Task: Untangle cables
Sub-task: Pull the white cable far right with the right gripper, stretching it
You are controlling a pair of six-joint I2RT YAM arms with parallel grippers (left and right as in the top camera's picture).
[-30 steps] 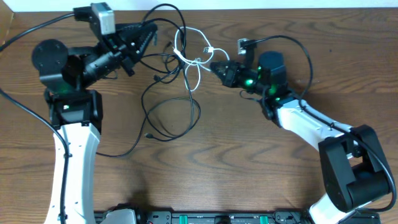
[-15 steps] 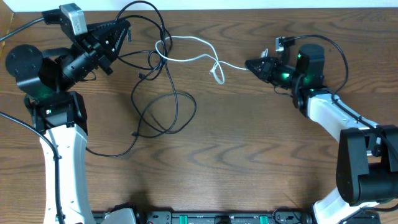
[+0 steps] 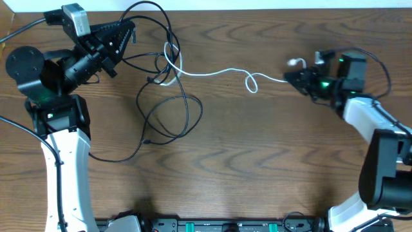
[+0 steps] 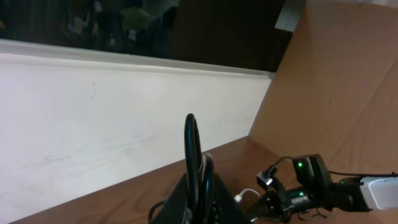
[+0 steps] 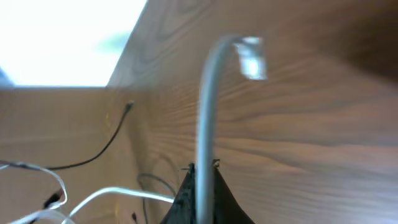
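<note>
In the overhead view the black cables [image 3: 168,109] lie in loose loops left of centre, with one loop arching up at the back [image 3: 152,14]. My left gripper [image 3: 126,30] is shut on a black cable, which rises as a loop [image 4: 191,146] from its fingers [image 4: 180,202]. The white cable [image 3: 212,73] runs from the tangle rightward, with a small curl [image 3: 251,82], to my right gripper [image 3: 291,77]. That gripper [image 5: 202,171] is shut on the white cable [image 5: 205,106] just behind its plug end [image 5: 251,58]. The white plug [image 3: 295,62] sticks out past the fingertips.
The white cable's far end crosses the black loops [image 3: 170,64] near the left arm. A black cable tail [image 3: 112,156] trails toward the left arm's base. The wall edge [image 3: 257,5] runs along the table's back.
My right gripper has moved right with the white cable, drawing it out of the tangle into a long line. The left arm shifted left a second ago and then held still.
</note>
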